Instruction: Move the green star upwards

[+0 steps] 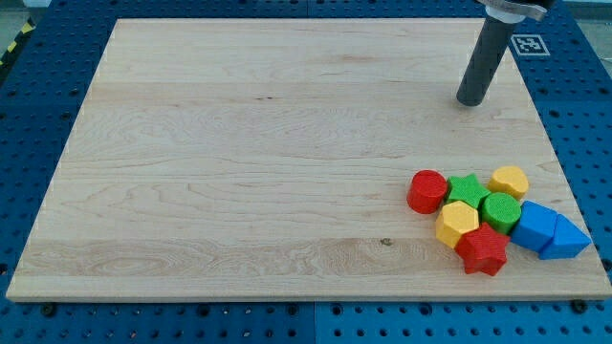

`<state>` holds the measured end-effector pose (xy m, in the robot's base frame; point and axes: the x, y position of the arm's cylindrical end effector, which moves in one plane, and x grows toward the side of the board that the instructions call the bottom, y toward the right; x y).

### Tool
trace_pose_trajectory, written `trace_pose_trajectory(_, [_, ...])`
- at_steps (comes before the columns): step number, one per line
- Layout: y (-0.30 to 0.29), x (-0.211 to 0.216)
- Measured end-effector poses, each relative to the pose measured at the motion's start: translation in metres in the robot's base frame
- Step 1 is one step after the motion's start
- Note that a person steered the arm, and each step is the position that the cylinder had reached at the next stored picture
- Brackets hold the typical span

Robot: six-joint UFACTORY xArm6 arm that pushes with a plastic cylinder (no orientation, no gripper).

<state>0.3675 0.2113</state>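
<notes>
Camera view: my tip (469,100), no jaws, sits well above green star (466,188).

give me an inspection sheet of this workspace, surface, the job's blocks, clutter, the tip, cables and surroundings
Surface: wooden board, flat; all blocks sit in its corner at the view's bottom right.
Job's things: green star, wedged between red cylinder and yellow block, at the cluster's top edge.
Clutter: green cylinder, yellow hexagon, red star, two blue blocks, all packed together below the star.
Tip: my tip rests on the board above the cluster, clear of every block.
Cables: nothing seen.
Surroundings: blue perforated table around the board; a marker tag at the view's top right.
</notes>
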Motion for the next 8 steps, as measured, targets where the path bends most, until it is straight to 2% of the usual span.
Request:
trace_pose_trajectory(1, [-0.003, 0.0])
trace_pose_trajectory(3, [-0.08, 0.0])
trace_pose_trajectory(5, [-0.139, 0.037])
trace_pose_trajectory(6, [-0.169, 0.073])
trace_pose_trajectory(8, [-0.188, 0.214])
